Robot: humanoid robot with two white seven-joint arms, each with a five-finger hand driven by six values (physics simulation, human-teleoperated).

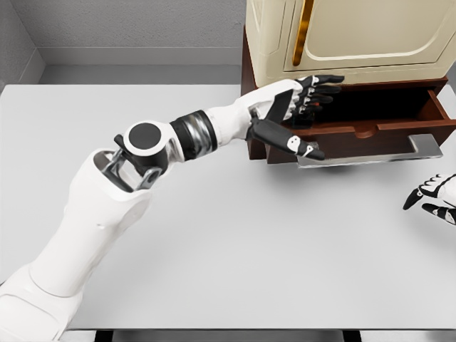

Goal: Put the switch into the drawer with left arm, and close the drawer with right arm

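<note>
Left hand (303, 107) fingers spread over open drawer (399, 117), holding nothing visible; switch unseen, prob. light, rigid; right hand (436, 196) rests open on table (214, 242).

Count, head view: two robot hands were in view, the left robot hand (303, 107) at the drawer and the right robot hand (434, 198) at the picture's right edge. One cabinet (342, 35) was present, with one open drawer (370, 117) carrying one handle (370, 157). One tabletop (214, 235). No switch could be made out.
</note>
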